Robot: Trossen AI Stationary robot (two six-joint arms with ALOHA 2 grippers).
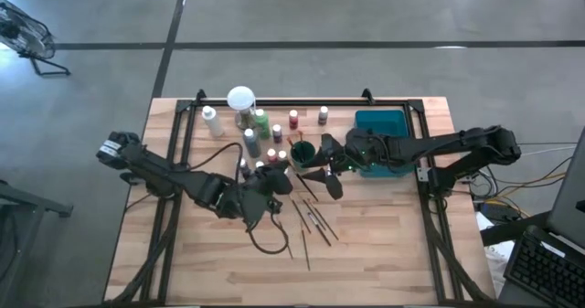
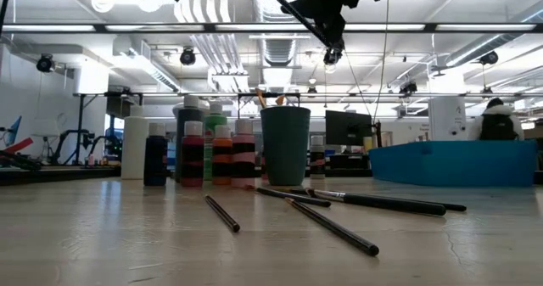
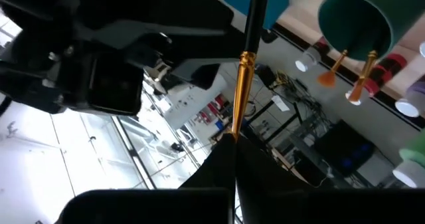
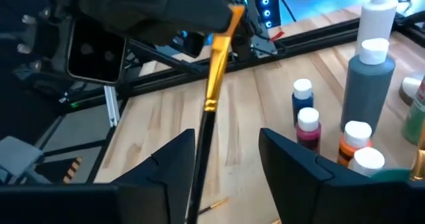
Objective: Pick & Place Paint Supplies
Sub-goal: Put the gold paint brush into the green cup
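A handover looks under way: the left claw [image 1: 291, 182] pinches a brush [image 4: 214, 91] shut-tight above counter [image 1: 384, 244] centre. The right claw [image 4: 226, 151], at its 3 o'clock, straddles the handle part-open. Next, close right, release left, then carry it toward the cup [image 1: 303, 151].

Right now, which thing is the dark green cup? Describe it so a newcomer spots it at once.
Start at the teal tray on the table's right half, seen from above. Just to its left, at the edge of the paint bottle cluster, stands the dark green cup. It is the only open-topped container there: no white cap, wider than the bottles, with brush bristles sticking out.
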